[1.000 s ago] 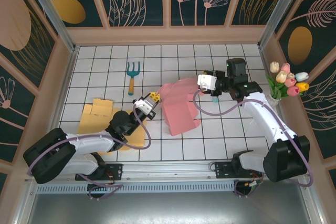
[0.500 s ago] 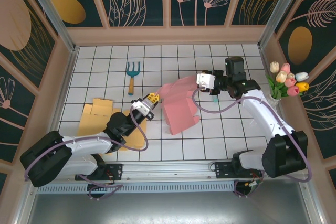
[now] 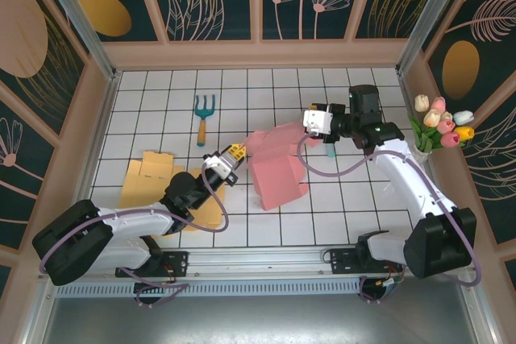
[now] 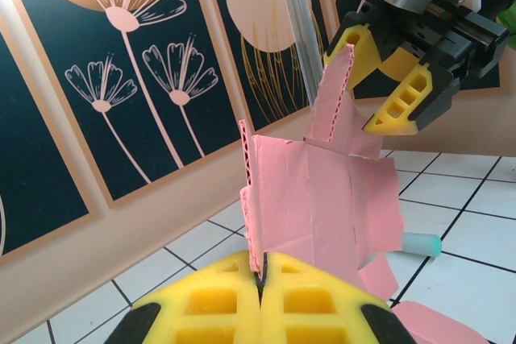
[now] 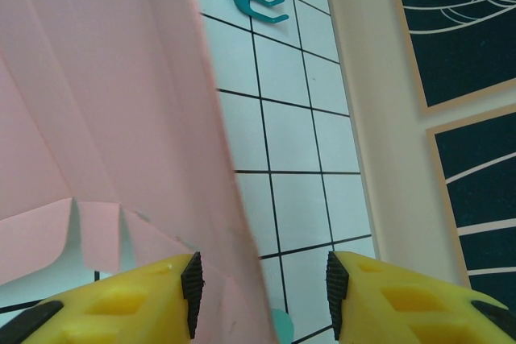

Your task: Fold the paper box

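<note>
- Pink paper box (image 3: 276,168): centre of the top view, part-folded, flaps raised.
- Flat yellow cardboard (image 3: 143,176): lower left, well apart from the box.
- Left gripper (image 4: 260,292): clenched on the box's left flap edge.
- Right gripper (image 5: 263,292): released, jaws astride the upper-right flap.
- Teal hand fork (image 3: 204,112): upper left.

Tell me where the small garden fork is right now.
In the top view the garden fork lies flat on the tiles, left of centre, behind the yellow cardboard and to the left of the pink box.
</note>
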You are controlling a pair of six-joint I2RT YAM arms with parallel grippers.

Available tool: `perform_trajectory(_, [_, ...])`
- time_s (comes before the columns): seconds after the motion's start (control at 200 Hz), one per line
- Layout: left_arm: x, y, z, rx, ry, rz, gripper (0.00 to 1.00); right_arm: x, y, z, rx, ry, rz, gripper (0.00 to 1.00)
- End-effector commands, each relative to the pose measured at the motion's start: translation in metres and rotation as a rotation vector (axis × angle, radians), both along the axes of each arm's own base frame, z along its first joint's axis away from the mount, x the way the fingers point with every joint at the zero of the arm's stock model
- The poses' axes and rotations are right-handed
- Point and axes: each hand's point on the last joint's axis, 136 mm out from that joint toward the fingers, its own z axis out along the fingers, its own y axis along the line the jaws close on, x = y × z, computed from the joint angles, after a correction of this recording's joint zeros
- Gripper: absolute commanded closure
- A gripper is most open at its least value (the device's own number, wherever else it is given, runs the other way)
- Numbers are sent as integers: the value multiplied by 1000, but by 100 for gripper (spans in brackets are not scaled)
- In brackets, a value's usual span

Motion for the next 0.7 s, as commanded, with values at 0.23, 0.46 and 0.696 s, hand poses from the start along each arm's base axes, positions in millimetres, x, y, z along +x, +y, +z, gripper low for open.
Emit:
perform_trajectory(0.23, [-3,-4,11,-30,-19,-26,100,-1,5,-1,-12,62,50,57])
perform_trajectory(0.46, [-4,-4,12,-35,-20,-30,100,-5,5,-4,-9,101,50,64])
perform_trajectory(0.696, [-6,-5,12,-39,-17,-43,100,-7,6,-6,-12,126,48,88])
